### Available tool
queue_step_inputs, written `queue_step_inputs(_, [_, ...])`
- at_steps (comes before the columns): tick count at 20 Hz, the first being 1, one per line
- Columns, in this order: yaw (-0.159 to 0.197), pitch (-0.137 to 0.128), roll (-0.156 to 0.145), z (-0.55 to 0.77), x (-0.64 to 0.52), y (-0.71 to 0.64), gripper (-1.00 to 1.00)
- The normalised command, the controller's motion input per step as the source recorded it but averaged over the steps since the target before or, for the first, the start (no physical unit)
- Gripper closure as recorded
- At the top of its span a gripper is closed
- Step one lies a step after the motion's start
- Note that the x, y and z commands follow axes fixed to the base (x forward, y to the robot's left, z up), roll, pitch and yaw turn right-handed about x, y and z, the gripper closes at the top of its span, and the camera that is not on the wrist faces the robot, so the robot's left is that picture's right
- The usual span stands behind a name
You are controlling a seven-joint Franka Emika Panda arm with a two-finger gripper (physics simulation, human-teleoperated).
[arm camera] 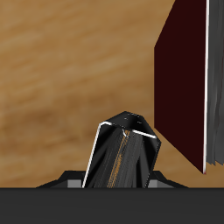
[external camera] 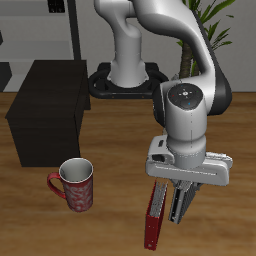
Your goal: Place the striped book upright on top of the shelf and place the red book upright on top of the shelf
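My gripper [external camera: 181, 192] hangs over the table near its front edge and is shut on the striped book [external camera: 180, 205], which points down from the jaws a little above the wood. In the wrist view the striped book [arm camera: 122, 153] shows end-on as a narrow dark wedge with pale edges. The red book [external camera: 153, 222] stands on end right beside it, close to the held book; whether they touch I cannot tell. It fills one side of the wrist view [arm camera: 179, 83]. The black shelf [external camera: 45, 110] sits farther back, well apart from the gripper, its flat top bare.
A red patterned mug [external camera: 75, 186] stands on the table between the shelf and the books. A tall grey rack [external camera: 40, 30] and a plant [external camera: 215, 20] are behind the table. The robot's base [external camera: 128, 80] is beside the shelf.
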Motion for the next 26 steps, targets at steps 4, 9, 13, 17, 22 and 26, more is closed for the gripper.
queue_step_inputs(4, [0.014,-0.024,0.015,0.19,-0.07,0.04,1.0])
queue_step_inputs(9, [0.025,-0.042,0.008,0.37,-0.15,-0.01,1.0])
queue_step_inputs(13, [0.017,-0.031,0.017,0.56,-0.26,-0.03,1.0])
queue_step_inputs(17, [0.091,-0.001,0.034,0.69,-0.47,-0.06,1.0])
queue_step_inputs(22, [0.053,-0.017,0.006,0.48,-0.49,-0.13,1.0])
queue_step_inputs(26, [0.023,-0.05,-0.012,0.54,-0.49,-0.29,1.0])
